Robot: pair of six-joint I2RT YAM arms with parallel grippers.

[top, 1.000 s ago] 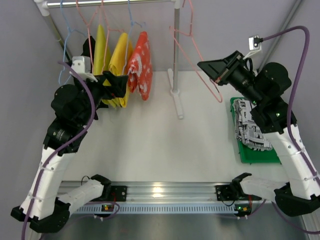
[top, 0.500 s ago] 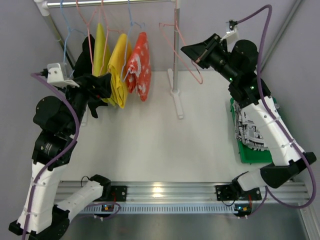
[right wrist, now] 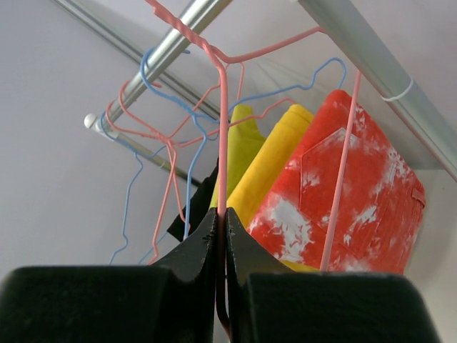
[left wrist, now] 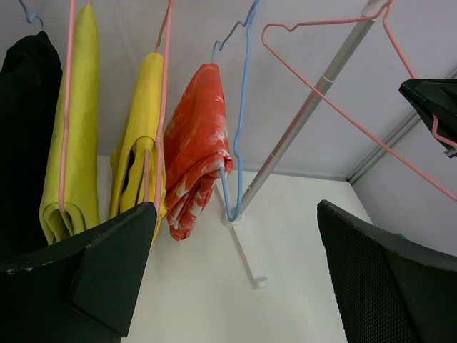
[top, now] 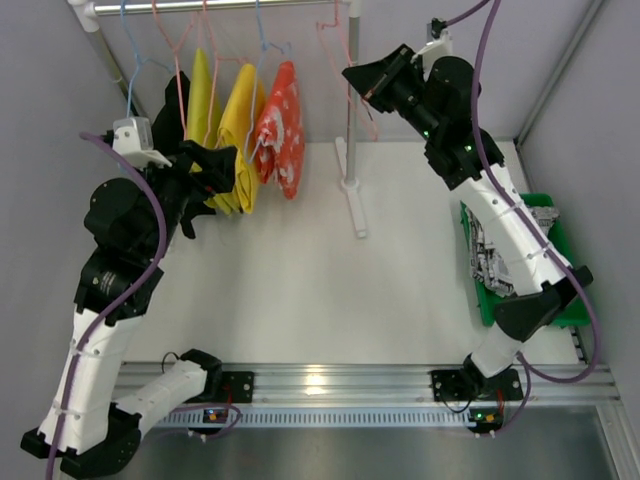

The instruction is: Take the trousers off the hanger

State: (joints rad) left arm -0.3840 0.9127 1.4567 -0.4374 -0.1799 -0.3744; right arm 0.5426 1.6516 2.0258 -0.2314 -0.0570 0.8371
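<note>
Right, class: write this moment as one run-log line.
left end effector: open, empty | right end effector: shut on hanger | trousers: off hanger, in green bin

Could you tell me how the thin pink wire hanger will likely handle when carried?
The thin pink wire hanger is probably light and springy, being bare wire. Pinched on one strand between the right jaws, it could swing or twist.

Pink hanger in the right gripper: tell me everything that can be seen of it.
The hanger is thin pink wire, a triangle with notched shoulders and a twisted neck below its hook. It is bare, with no garment on it. The right gripper is shut on one of its wires and holds it high, up at the rail. The hook sits close to the rail; whether it rests on it cannot be told.
</note>
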